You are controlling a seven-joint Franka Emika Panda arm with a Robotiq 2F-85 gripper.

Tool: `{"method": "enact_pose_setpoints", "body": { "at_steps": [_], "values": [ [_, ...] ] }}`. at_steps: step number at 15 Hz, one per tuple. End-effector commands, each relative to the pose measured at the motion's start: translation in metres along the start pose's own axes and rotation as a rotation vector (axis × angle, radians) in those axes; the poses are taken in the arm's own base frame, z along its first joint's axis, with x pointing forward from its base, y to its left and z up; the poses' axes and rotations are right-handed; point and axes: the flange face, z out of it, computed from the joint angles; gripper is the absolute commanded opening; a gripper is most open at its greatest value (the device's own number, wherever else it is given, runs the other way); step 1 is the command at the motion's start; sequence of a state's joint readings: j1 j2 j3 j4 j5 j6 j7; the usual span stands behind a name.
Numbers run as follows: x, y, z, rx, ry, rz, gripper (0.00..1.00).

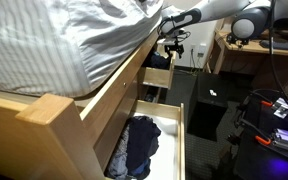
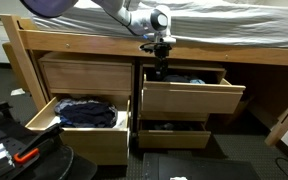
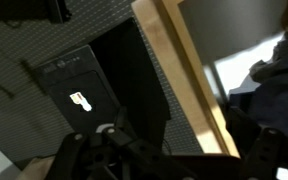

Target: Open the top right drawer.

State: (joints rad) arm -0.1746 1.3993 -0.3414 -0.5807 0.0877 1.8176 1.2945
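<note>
The top right drawer [image 2: 189, 98] stands pulled out directly below the gripper [image 2: 160, 66]; the dark contents at its rear cannot be identified. Lower and to one side, the long drawer [image 2: 94, 145] is open and holds dark blue clothes [image 2: 84, 110]. The arm reaches over the floor in front of the bed with its wrist pointing down. The fingers are open; their exact spacing cannot be told.

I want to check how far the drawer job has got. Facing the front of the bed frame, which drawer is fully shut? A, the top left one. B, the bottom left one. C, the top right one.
A: in an exterior view the top left drawer sits flush in the bed frame, while the bottom left drawer holding dark blue clothes and the top right drawer are pulled out.
</note>
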Motion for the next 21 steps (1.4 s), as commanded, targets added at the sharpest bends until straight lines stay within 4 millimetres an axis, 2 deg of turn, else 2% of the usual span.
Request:
{"method": "enact_pose_setpoints", "body": {
  "at_steps": [1, 2, 3, 5, 7, 8, 10, 12, 18, 21],
  "values": [
    [0.002, -0.007, 0.037, 0.116, -0.084, -0.120, 1.00],
    [0.001, -0.007, 0.045, 0.130, -0.107, -0.165, 1.00],
    [-0.006, -0.008, 0.031, 0.083, -0.052, -0.102, 1.00],
    [-0.004, -0.007, 0.047, 0.100, -0.077, -0.139, 1.00],
    [0.001, -0.007, 0.049, 0.105, -0.084, -0.145, 1.00],
    [-0.001, -0.001, 0.051, 0.048, -0.078, -0.142, 1.00],
    [0.009, 0.008, 0.064, -0.022, -0.048, -0.066, 1.00],
    [0.021, 0.024, 0.087, -0.125, -0.011, 0.015, 1.00],
    [0.029, 0.049, 0.092, -0.304, 0.060, 0.187, 1.00],
    [0.033, 0.069, 0.104, -0.419, 0.078, 0.247, 1.00]
  ]
}}
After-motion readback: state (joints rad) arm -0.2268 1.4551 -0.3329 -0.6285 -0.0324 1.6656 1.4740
